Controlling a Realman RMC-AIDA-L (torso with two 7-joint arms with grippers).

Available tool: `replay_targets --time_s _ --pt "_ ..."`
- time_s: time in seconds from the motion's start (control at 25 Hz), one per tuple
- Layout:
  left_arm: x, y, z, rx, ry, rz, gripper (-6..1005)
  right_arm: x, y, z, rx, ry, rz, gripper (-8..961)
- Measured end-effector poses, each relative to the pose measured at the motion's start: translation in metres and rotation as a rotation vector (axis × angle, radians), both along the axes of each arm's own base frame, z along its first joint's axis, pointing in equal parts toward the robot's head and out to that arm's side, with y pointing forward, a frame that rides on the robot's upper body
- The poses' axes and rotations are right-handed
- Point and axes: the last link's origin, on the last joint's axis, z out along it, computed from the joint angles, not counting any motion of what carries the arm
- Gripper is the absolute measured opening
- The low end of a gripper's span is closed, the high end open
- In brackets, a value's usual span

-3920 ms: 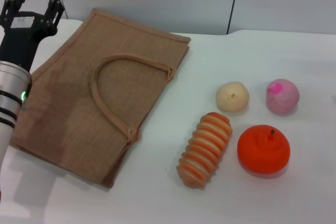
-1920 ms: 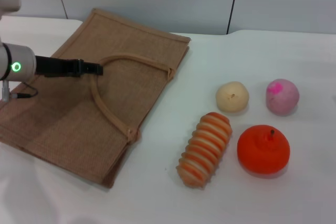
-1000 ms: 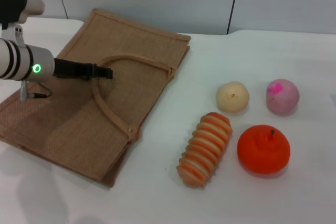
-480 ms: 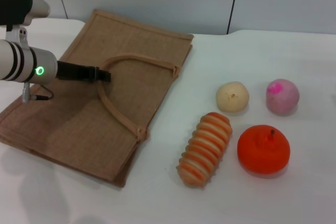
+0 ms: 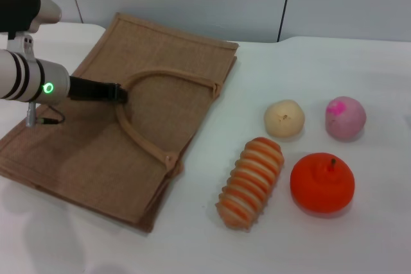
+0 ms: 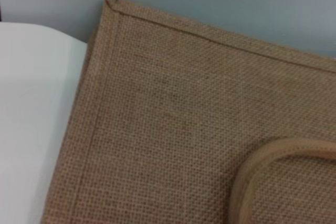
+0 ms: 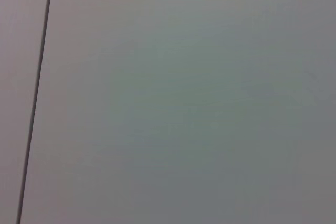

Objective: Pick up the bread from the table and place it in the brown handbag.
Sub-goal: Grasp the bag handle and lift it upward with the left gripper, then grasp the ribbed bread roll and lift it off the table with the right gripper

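One gripper is seen at work: the left gripper [image 5: 119, 92] is reached in from the left side of the head view, low over the brown handbag [image 5: 90, 145], with its black tip at the curved top of the upper looped handle [image 5: 138, 139]. Whether the handle is pinched between its jaws, or how far they are parted, cannot be told from these views. The handbag is laid flat on the white table [image 5: 308, 248], taking up the left half of the scene, and its woven cloth and stitched edging [image 6: 94, 114] are shown close up in the left wrist view, along with a bend of the handle [image 6: 252, 171]. The bread [image 5: 251, 183] is found on the table to the right of the bag, apart from it and untouched. Just beside the bread are an orange round fruit [image 5: 322, 182], a pale cream bun [image 5: 284, 119] and a pink ball [image 5: 345, 117]. Only a plain grey wall [image 7: 168, 98] is shown by the right wrist view, and the right gripper is not seen.
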Motion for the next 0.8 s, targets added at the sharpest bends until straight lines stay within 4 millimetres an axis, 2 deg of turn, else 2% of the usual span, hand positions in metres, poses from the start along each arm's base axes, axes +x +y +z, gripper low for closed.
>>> replay_targets --time_s 0.28,0.52,0.8 --pt "-0.002 0.003 -0.004 0.023 0.022 0.008 143 0.000 0.000 0.000 0.000 -0.001 -0.001 890" --pt "0.001 0.006 -0.006 0.050 0.008 -0.013 126 0.002 -0.001 0.000 0.000 -0.002 -0.005 890" --pt "0.014 -0.001 -0.001 0.098 -0.182 -0.150 121 0.001 -0.001 -0.005 -0.030 0.003 -0.009 890"
